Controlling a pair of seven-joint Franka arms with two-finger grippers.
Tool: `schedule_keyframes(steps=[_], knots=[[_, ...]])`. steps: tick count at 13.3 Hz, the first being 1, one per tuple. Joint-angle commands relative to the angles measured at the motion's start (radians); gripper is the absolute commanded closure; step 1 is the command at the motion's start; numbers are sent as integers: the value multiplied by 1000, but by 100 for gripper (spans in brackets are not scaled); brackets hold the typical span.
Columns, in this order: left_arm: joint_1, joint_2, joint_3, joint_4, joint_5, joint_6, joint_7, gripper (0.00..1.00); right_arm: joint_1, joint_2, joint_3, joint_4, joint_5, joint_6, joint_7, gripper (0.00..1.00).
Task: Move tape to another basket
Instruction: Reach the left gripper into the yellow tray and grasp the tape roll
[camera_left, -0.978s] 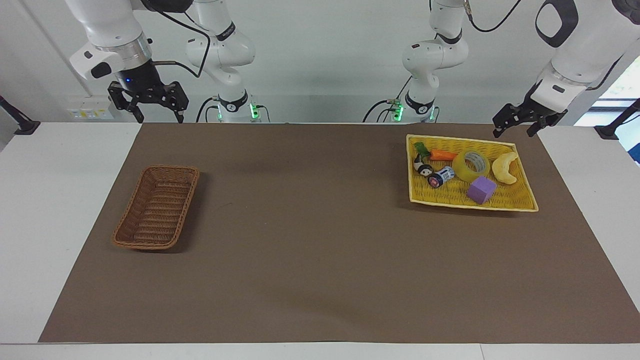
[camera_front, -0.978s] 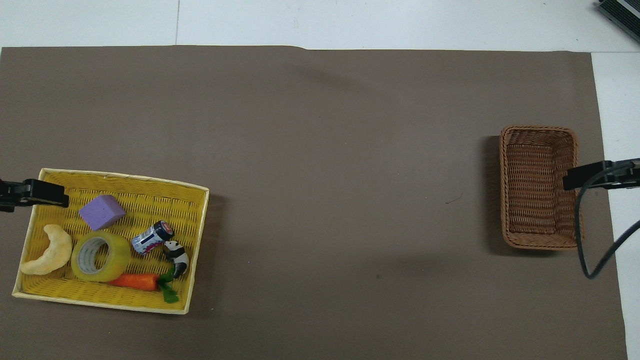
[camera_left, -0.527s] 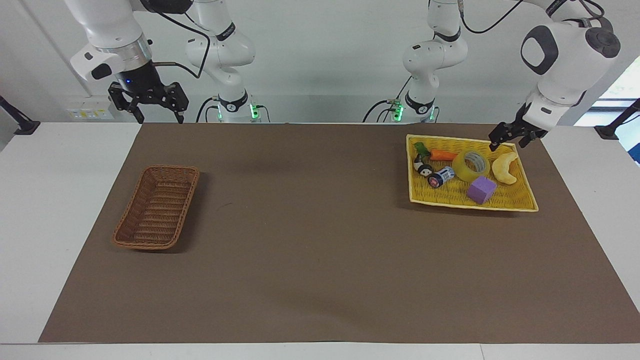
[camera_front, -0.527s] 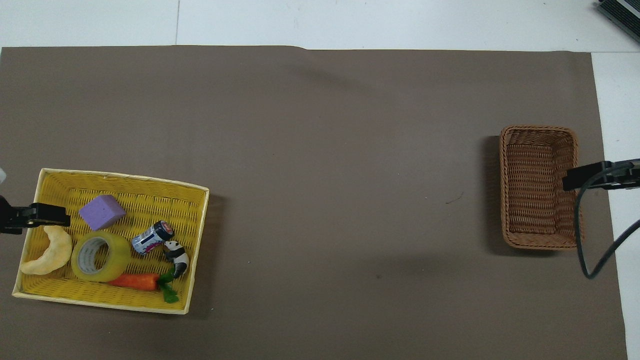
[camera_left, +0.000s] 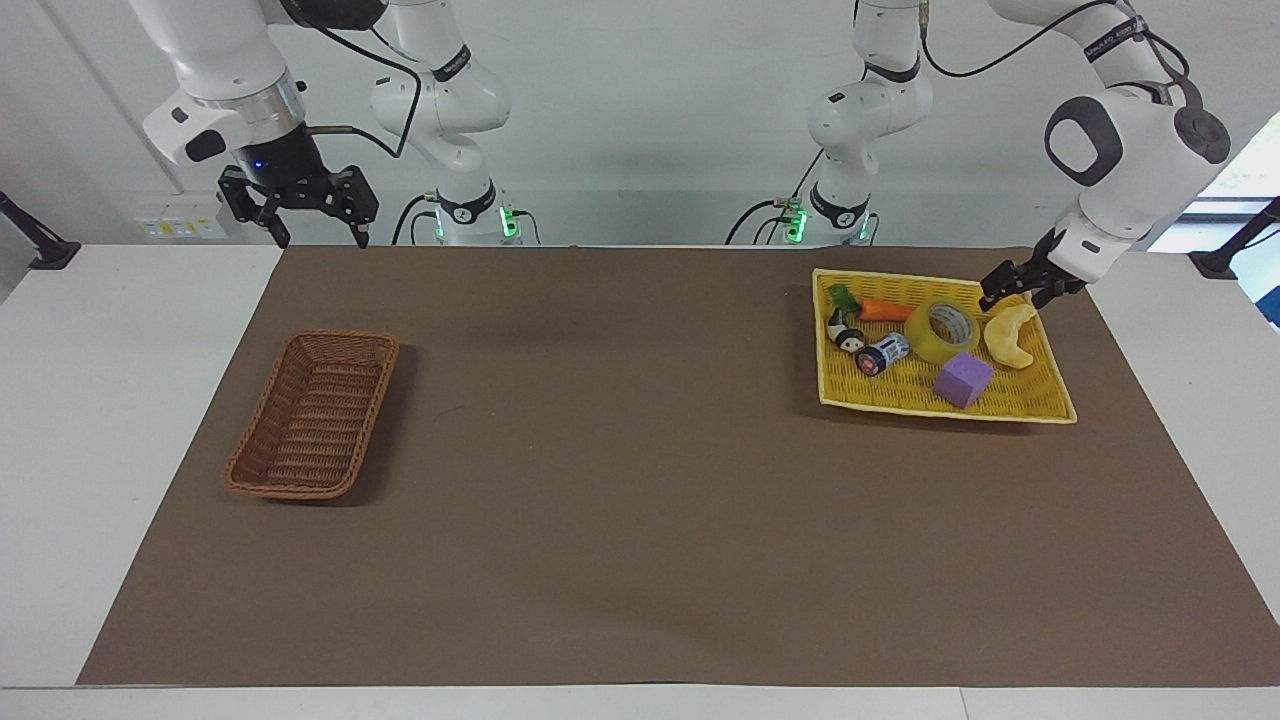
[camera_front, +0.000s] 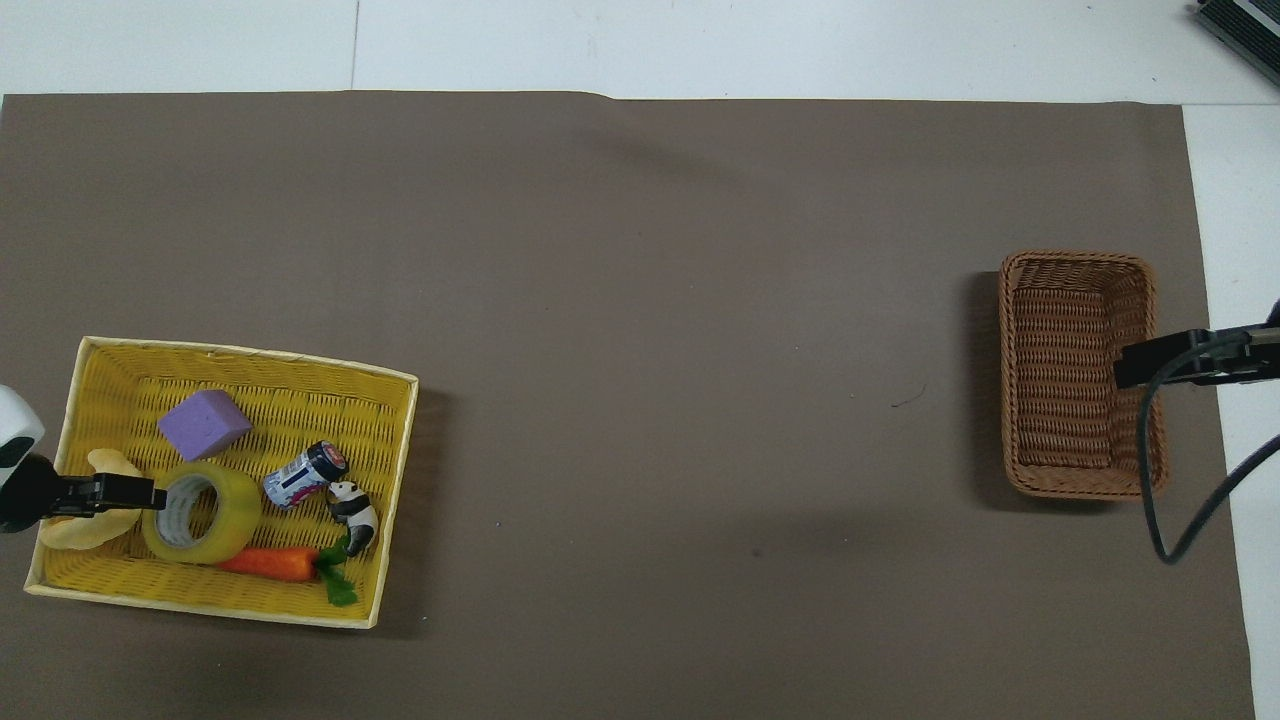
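Observation:
The tape (camera_left: 942, 332) lies flat in the yellow woven tray (camera_left: 940, 408) at the left arm's end of the table; it also shows in the overhead view (camera_front: 200, 512). My left gripper (camera_left: 1010, 296) is open and empty, low over the tray between the tape and the pale crescent toy (camera_left: 1012, 335), apart from the tape. In the overhead view the left gripper (camera_front: 125, 492) sits at the tape's edge. The brown wicker basket (camera_left: 300, 490) is empty at the right arm's end. My right gripper (camera_left: 320, 238) is open and waits high, over the basket's edge (camera_front: 1080, 260) in the overhead view.
The yellow tray (camera_front: 230, 352) also holds a purple block (camera_left: 963, 379), a small can (camera_left: 882, 353), a panda figure (camera_left: 848, 337) and a toy carrot (camera_left: 885, 309). A brown mat (camera_left: 620, 480) covers the table between tray and basket.
My left gripper has come down and moved in over the yellow tray toward the tape. The right gripper has stayed almost still. No object has moved.

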Motion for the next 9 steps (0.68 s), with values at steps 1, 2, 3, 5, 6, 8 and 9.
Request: schedule_keyframes(steps=[1,2,3,5,6,8,9], knots=[[14,9,-11,-64,-31,78,27,14,-4,-26,-2,-27,21,-13,-36,0],[13,10,-12,-91,-31,113,27,24,-4,-26,-2,-27,21,-14,-36,0],[2,16,-12,-119,-31,145,34,44,-4,-26,-2,-25,21,-13,-36,0],[8,16,-12,-141,-31,169,107,100,-3,-29,3,-27,21,-17,-32,0],[17,21,-11,-120,-32,147,167,100,-2,-34,5,-30,35,-19,-30,0],[45,36,-12,-55,-35,60,179,100,-2,-34,5,-33,87,-19,-27,0],[43,38,-12,-6,-37,7,175,100,-2,-34,5,-33,118,-20,-25,0]])
